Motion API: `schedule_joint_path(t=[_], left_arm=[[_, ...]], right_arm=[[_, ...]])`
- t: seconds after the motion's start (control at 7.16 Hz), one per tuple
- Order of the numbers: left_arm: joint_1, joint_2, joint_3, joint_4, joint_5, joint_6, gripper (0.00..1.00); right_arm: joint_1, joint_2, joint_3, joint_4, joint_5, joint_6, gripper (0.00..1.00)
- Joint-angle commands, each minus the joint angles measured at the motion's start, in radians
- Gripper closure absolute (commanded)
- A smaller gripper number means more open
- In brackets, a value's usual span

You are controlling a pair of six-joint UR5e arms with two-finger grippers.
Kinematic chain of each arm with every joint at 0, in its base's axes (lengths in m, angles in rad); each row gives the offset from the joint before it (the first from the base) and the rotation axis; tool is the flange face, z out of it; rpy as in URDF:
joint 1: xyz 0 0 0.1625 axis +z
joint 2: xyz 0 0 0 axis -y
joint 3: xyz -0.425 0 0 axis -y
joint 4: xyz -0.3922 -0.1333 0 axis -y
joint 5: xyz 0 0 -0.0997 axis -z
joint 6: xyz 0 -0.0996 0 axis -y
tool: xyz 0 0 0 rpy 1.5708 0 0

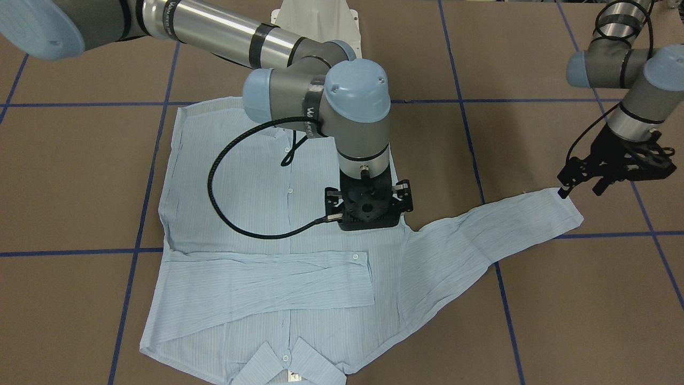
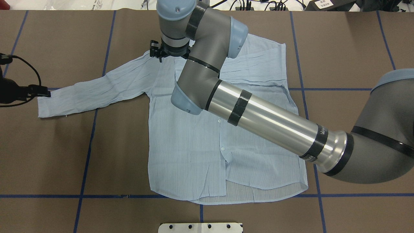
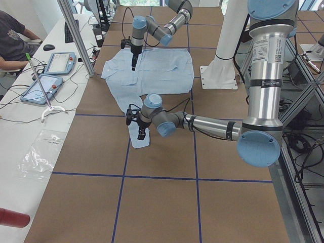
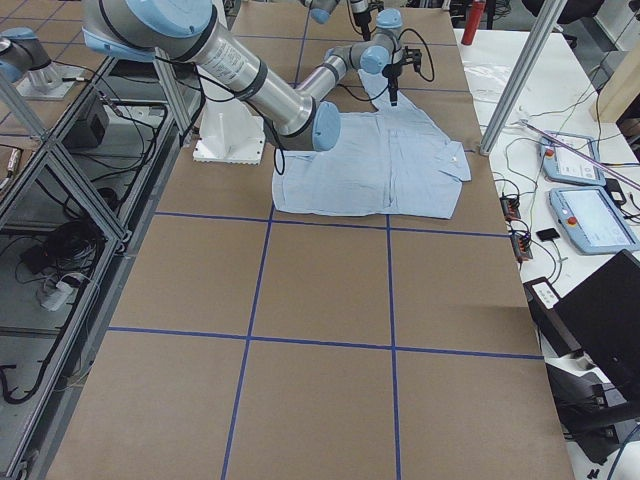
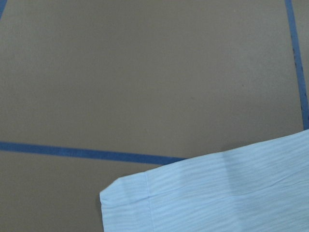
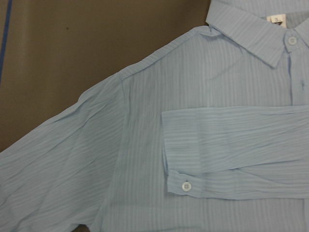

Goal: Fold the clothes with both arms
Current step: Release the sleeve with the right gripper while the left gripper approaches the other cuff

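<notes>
One shirt (image 1: 256,214), front view: it lies flat on the table (image 1: 80,176), collar (image 1: 283,358) nearest this camera; its free sleeve (image 1: 481,230) runs sideways to the left gripper (image 1: 580,191), jaws apart at the cuff (image 1: 566,211)
Overhead: we judge the right gripper nearer; right gripper (image 2: 166,54) hangs over that shoulder (image 2: 154,64)
Wrists: no fingers show; right gripper's state we cannot tell
</notes>
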Motion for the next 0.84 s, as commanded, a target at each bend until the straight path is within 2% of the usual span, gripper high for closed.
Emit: schedule_joint_path(t=[0.0, 0.28, 0.56, 0.7], left_arm=[[0.110, 0.036, -0.017, 0.000, 0.127, -0.182, 0.15], [0.110, 0.065, -0.012, 0.000, 0.133, -0.181, 0.22], [0.112, 0.082, -0.006, 0.001, 0.147, -0.176, 0.26], [0.115, 0.082, -0.001, 0.003, 0.147, -0.177, 0.32]], right_arm=[[0.084, -0.134, 0.161, -0.104, 0.083, -0.108, 0.01], [0.132, -0.236, 0.252, -0.104, 0.133, -0.168, 0.00], [0.131, -0.236, 0.260, -0.104, 0.128, -0.173, 0.00], [0.131, -0.243, 0.258, -0.104, 0.128, -0.174, 0.00]])
